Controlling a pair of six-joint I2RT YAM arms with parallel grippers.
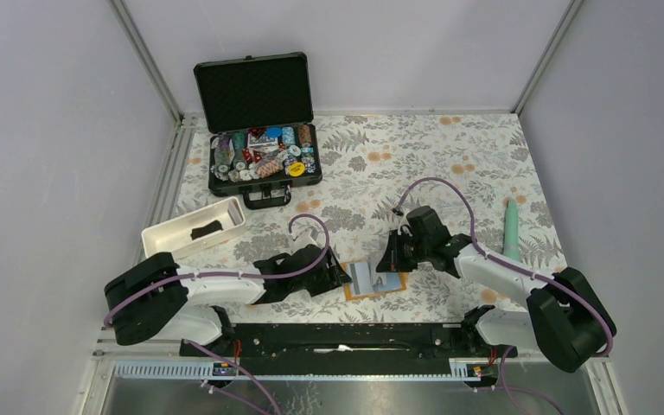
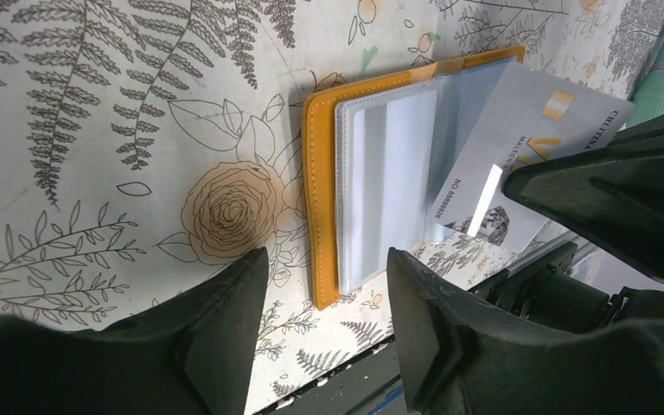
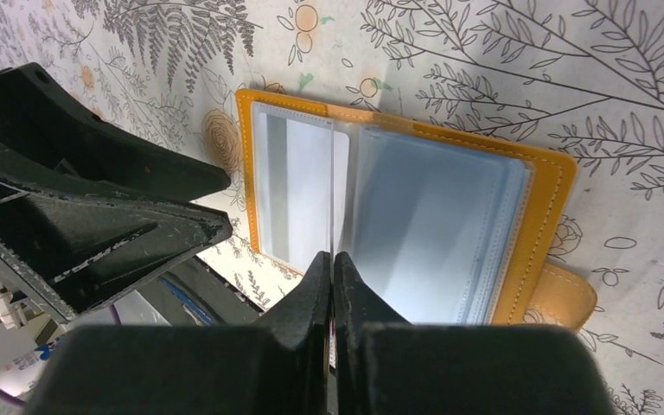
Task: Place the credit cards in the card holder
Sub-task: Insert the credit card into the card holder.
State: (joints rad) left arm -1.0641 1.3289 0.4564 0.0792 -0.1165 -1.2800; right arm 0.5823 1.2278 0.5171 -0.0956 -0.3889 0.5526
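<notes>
Nearest my bases, the card holder (image 1: 379,282) lies open on the counter (image 1: 450,173), sleeves up, between both arms. My left fingers (image 2: 225,328) are spread apart with nothing in them, low beside its left edge. My right fingers (image 3: 316,294) are pressed together on the pale card (image 2: 527,138), tilted over the sleeves; whether it has entered one I cannot tell. Farther left, a white tray (image 1: 160,238) holds what looks like the black card (image 1: 206,230). Beyond it stands the open black case (image 1: 255,91) of poker chips (image 1: 264,160).
</notes>
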